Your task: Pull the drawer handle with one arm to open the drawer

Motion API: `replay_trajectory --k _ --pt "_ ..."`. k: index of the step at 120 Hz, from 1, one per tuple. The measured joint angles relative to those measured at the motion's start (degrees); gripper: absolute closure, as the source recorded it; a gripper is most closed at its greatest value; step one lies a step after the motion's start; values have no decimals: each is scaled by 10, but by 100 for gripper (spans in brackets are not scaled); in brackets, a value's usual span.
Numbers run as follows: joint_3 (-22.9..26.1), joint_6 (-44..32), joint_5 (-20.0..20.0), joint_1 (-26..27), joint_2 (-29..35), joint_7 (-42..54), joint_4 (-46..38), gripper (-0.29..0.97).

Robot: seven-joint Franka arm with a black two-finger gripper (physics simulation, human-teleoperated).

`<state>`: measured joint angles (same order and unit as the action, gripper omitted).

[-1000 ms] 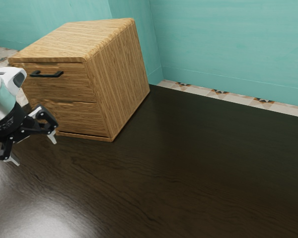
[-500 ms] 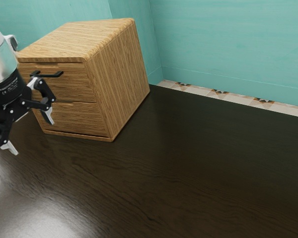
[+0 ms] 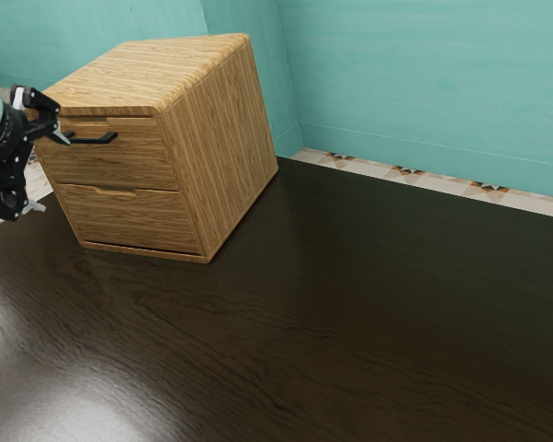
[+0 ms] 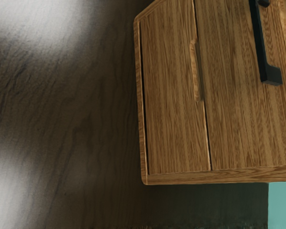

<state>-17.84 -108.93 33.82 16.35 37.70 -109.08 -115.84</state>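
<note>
– Advice on taking the slim black bar handle (image 3: 88,138)?

– Bracket the bar with both fingers (image 3: 42,112), one above and one below, near its middle rather than at a post. Close fully before any pull. Then draw straight out along the drawer's own travel, away from the cabinet face, without lifting or twisting; likely to bind or slip off otherwise.

– Whereabouts of the drawer?

– Upper of two in the light oak-grained wooden cabinet (image 3: 203,129), set near the far corner of the dark glossy wooden counter (image 3: 350,313) at the exterior view's left, close to the teal wall (image 3: 424,74). Apparently flush with the cabinet, that upper drawer front (image 3: 120,164), so not yet opened. Below it, a lower drawer (image 3: 138,216) with only a recessed wooden pull (image 4: 196,71); leave alone.

– Fingers?

– Spread wide, holding nothing. Whole black two-finger gripper (image 3: 46,173) poised near the counter's edge at the exterior view's left, turned sideways to face the cabinet front. Upper fingertip just beside the bar's near end, touching or not impossible to tell; lower one down in front of the drawer faces.

– From the wrist?

– Looking along the cabinet front, bar handle off to one side of the hand, wooden pull nearer centre. Suggests shifting across toward the bar before closing.
</note>
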Motion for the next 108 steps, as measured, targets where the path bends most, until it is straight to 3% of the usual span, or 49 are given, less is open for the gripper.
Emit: replay_trajectory --k 16,36,57,78,108 --pt "-95 -106 50 77 -20 -9 -11 0" --pt "-129 -186 71 87 -31 -19 -30 0" --pt "-185 -225 82 95 -29 -27 -29 0" --pt "-264 -259 101 155 -34 -36 -24 0" --pt "-312 -284 128 189 -42 -52 -25 0"
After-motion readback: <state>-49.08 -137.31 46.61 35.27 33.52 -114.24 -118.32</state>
